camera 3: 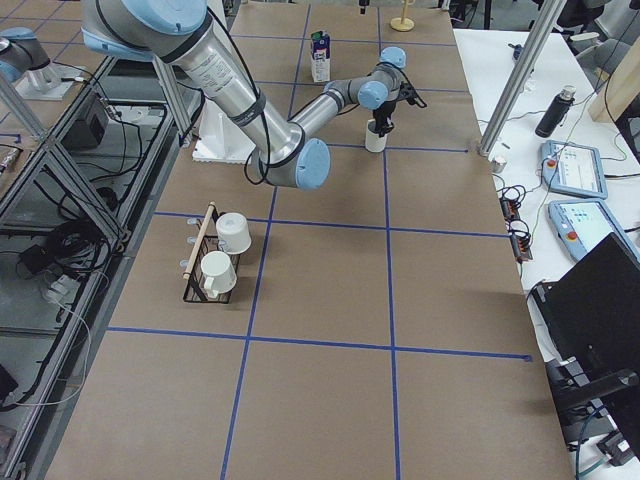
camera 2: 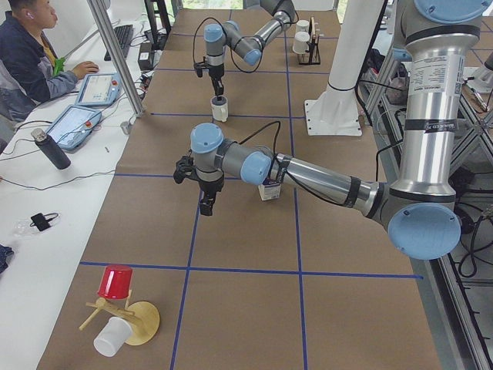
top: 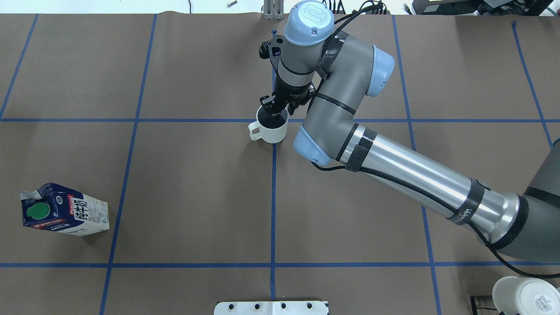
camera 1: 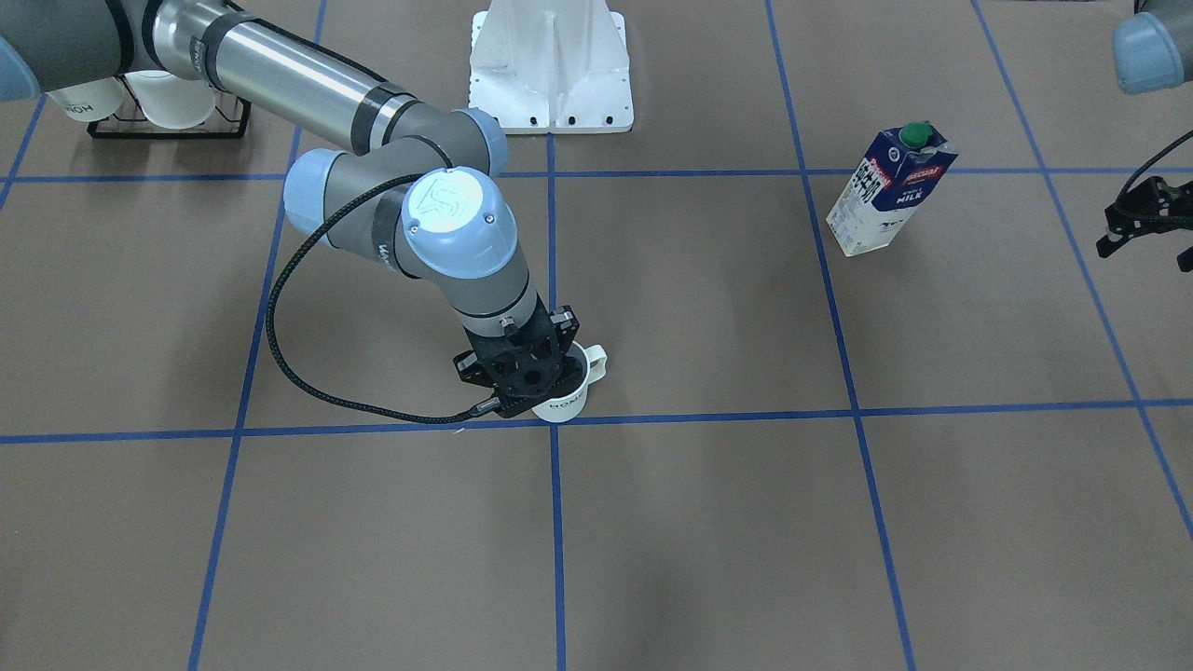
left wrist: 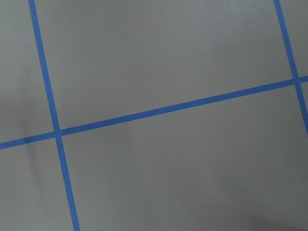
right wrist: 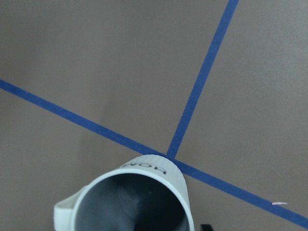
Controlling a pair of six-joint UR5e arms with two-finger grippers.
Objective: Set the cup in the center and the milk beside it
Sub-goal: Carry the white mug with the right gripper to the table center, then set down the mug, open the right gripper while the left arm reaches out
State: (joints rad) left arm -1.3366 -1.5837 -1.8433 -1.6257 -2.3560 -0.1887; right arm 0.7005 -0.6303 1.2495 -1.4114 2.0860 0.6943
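The cup (camera 1: 564, 405), white with a dark inside, is at the crossing of two blue tape lines near the table's middle; it also shows in the overhead view (top: 273, 131) and fills the bottom of the right wrist view (right wrist: 139, 202). My right gripper (top: 273, 112) comes down on its far rim, opening at the rim, one finger inside. The milk (camera 1: 890, 191) stands upright and apart on my left side, also in the overhead view (top: 65, 212). My left gripper (camera 1: 1146, 252) hangs beside the milk, open and empty, over bare table.
A black wire rack (camera 1: 168, 116) with two white mugs stands on my right near the base. The white base plate (camera 1: 550, 84) is at the near middle. A red cup on a wooden stand (camera 2: 123, 308) is at the table's left end. Blue tape lines cross the brown table.
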